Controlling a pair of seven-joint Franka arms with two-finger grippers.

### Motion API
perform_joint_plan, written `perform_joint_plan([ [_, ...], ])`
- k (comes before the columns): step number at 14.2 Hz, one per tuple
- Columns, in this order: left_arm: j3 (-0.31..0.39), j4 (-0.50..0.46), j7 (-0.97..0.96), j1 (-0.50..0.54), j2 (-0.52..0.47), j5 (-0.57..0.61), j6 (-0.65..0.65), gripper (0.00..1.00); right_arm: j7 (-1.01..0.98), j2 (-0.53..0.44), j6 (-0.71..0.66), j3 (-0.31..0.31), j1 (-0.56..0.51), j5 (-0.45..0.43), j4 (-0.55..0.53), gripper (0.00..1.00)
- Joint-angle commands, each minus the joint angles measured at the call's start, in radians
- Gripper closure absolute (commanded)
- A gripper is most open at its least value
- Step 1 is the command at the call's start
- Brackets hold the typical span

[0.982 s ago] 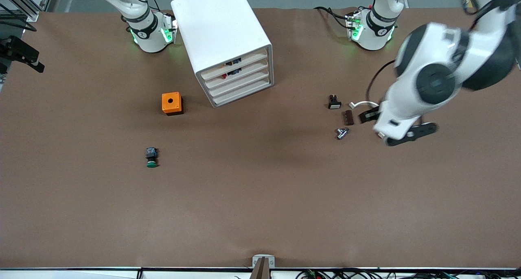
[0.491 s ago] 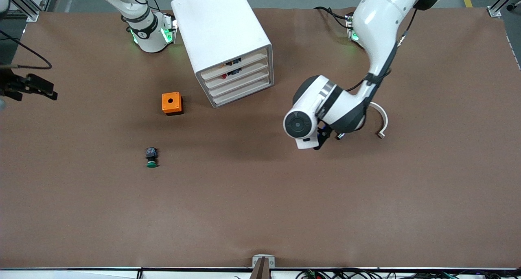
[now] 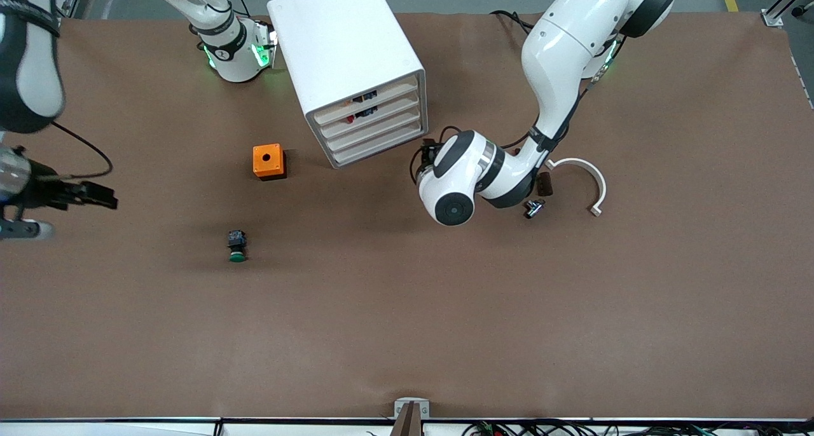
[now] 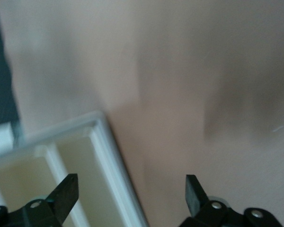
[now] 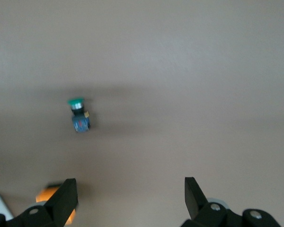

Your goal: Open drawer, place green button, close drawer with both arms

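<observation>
Front view: high camera facing both arm bases across the desk (image 3: 407,334), taking in its whole top. Left wrist view: close, looking down past open jaws at the cabinet (image 4: 61,161) corner, shared with the front view (image 3: 356,67). Right wrist view: higher above the desk, sharing the button (image 5: 78,115) (image 3: 236,245) and orange box (image 5: 54,196) (image 3: 268,161).

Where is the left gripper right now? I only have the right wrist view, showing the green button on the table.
Observer: The left gripper is open, beside the front corner of the cabinet.
Operator: Is the third drawer pulled out?
Observer: No, the drawer sits flush with the other three.
Operator: Where is my gripper relative to the button?
Observer: The right gripper, also open, is over the table at the right arm's end, not above the button.
</observation>
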Motion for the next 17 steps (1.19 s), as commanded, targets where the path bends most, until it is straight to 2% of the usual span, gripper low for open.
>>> perform_joint_plan([
  [1,0.01,0.023,-0.127,-0.001,0.032,-0.184,0.008,0.18,0.16,0.04,0.131,0.0,0.084,0.0,-0.071,0.0],
  [2,0.011,0.023,-0.188,-0.001,0.048,-0.225,0.008,0.29,0.168,0.053,0.198,0.0,0.088,0.0,-0.102,0.0],
  [4,0.011,0.023,-0.261,-0.002,0.067,-0.273,0.006,0.35,0.168,0.066,0.336,0.0,0.09,0.0,-0.178,0.0],
  [7,0.009,0.023,-0.308,-0.028,0.09,-0.327,0.003,0.35,0.169,0.105,0.554,0.002,0.095,0.0,-0.301,0.0],
  [12,0.009,0.023,-0.275,-0.076,0.101,-0.353,0.003,0.36,0.169,0.214,0.743,0.005,0.121,0.046,-0.37,0.0],
  [14,0.001,0.023,-0.214,-0.086,0.105,-0.362,0.003,0.49,0.171,0.247,0.786,0.005,0.13,0.049,-0.37,0.0],
  [16,0.001,0.023,-0.175,-0.093,0.11,-0.379,0.0,0.54,0.171,0.262,0.802,0.029,0.128,0.052,-0.373,0.0],
  [17,0.001,0.023,-0.161,-0.097,0.117,-0.382,0.0,0.65,0.171,0.262,0.802,0.035,0.13,0.056,-0.383,0.0],
])
